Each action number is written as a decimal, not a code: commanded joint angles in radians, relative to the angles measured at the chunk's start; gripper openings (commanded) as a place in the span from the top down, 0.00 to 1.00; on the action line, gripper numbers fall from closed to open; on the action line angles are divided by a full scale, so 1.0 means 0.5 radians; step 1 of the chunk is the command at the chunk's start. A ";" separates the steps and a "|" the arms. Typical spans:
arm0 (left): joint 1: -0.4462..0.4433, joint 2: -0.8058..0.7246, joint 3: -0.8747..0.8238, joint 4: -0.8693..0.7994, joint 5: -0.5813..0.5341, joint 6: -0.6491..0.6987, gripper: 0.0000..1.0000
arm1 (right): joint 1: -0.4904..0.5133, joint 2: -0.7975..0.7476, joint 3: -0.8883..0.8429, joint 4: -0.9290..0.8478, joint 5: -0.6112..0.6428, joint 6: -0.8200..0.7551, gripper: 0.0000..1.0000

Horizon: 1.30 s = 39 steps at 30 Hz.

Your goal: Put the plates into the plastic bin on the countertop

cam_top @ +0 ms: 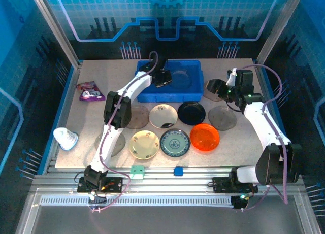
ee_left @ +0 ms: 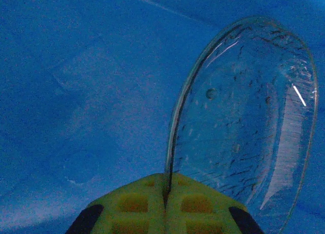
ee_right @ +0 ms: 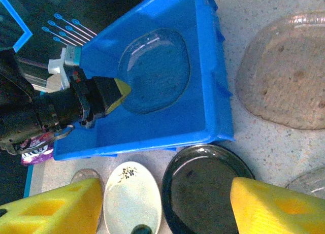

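Note:
My left gripper point(cam_top: 163, 77) reaches into the blue plastic bin point(cam_top: 152, 96) and is shut on the rim of a clear, smoky plate point(ee_left: 249, 122), which tilts over the bin floor point(ee_left: 76, 92). Its fingers point(ee_left: 137, 201) pinch the plate's edge. My right gripper point(cam_top: 223, 89) hangs open to the right of the bin, over a brown plate point(cam_top: 212, 87); the black plate point(ee_right: 208, 193) lies to the front left of its jaws. Several plates rest on the countertop point(cam_top: 244, 153): cream floral point(cam_top: 163, 115), orange-red point(cam_top: 205, 137), blue-green patterned point(cam_top: 174, 142) and grey point(cam_top: 222, 117).
A purple snack packet point(cam_top: 90, 91) lies at the left edge and a white object point(cam_top: 66, 138) sits near the front left. A green block point(cam_top: 137, 169) and a blue block point(cam_top: 178, 170) sit on the front rail.

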 commanded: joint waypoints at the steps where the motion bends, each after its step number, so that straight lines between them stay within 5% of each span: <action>1: -0.032 0.060 0.106 0.019 0.023 -0.079 1.00 | -0.028 -0.034 -0.047 0.021 -0.036 0.021 0.32; 14: -0.048 0.210 0.186 0.102 0.143 -0.172 1.00 | -0.029 -0.022 -0.105 0.052 -0.069 0.034 0.32; 22: -0.048 0.223 0.227 0.104 0.201 -0.155 0.58 | -0.028 -0.055 -0.143 0.042 -0.066 0.034 0.31; 39: -0.045 0.148 0.272 0.114 0.192 0.015 0.26 | -0.028 -0.230 -0.255 -0.083 -0.012 -0.029 0.31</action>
